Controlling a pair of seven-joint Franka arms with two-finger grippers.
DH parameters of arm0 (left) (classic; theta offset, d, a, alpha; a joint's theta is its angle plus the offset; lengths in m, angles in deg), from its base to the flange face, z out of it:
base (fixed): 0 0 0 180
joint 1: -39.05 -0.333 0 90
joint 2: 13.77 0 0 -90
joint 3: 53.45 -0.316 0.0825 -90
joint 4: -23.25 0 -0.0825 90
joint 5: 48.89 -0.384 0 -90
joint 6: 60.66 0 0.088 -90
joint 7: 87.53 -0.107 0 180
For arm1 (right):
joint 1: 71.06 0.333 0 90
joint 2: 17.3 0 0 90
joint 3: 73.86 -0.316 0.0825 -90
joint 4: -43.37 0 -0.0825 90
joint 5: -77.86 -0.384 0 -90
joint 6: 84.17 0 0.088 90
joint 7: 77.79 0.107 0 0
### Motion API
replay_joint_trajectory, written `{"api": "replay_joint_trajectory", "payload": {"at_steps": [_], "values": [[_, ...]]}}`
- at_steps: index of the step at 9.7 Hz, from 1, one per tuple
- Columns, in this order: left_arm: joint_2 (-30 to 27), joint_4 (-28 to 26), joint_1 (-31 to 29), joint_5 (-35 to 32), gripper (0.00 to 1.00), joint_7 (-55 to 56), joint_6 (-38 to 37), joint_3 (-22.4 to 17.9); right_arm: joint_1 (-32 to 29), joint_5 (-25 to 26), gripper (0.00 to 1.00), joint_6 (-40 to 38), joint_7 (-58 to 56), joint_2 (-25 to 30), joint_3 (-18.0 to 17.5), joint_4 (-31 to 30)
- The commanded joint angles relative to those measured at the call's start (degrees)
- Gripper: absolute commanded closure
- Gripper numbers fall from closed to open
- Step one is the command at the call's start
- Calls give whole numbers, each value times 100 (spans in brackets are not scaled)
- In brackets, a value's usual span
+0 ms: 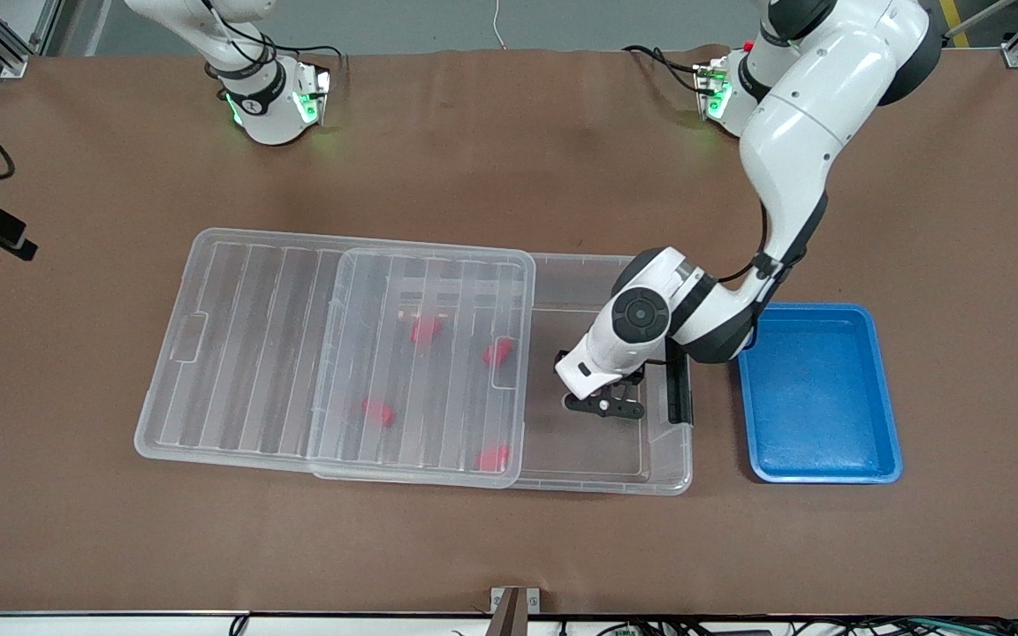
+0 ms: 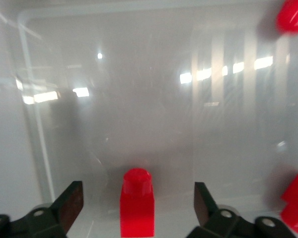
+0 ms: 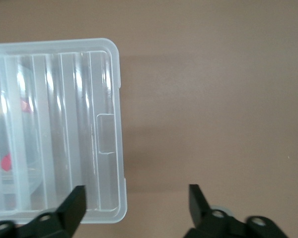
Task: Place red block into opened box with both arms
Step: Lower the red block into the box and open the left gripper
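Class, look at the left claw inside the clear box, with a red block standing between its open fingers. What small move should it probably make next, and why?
Probably lift the left claw straight up out of the box. Its fingers stand open, apart from the red block, which stands upright on the box floor, so the block looks released. Rising straight should avoid knocking it over. The right claw hangs open at the lid's end.

a bright red block [image 2: 137, 202] is seen between the black fingers [image 2: 69, 204] of the left gripper [image 2: 137, 206]. the box [image 1: 664, 459] is clear, its lid [image 1: 235, 344] ribbed and clear. the tray [image 1: 818, 393] is blue, the table [image 1: 509, 141] brown.
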Motion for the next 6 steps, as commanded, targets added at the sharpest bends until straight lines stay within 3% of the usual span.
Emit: {"api": "replay_joint_trajectory", "payload": {"at_steps": [1, 2, 3, 6], "values": [[-678, -132, -48, -77, 0, 135, -158, -66, -98, -110, 65, 500, -1189, -771, 35, -9], [-1003, -106, -74, -76, 0, 100, -403, -74, -125, -145, 89, 807, -1622, -1131, 44, -27], [-1337, -97, -222, -76, 0, 91, -727, -74, -160, -154, 98, 1019, -1801, -1387, 44, -62], [-2190, 43, -864, -85, 0, -75, -1676, -65, -73, -215, 100, 1976, -1829, -1671, 9, -771]]}}
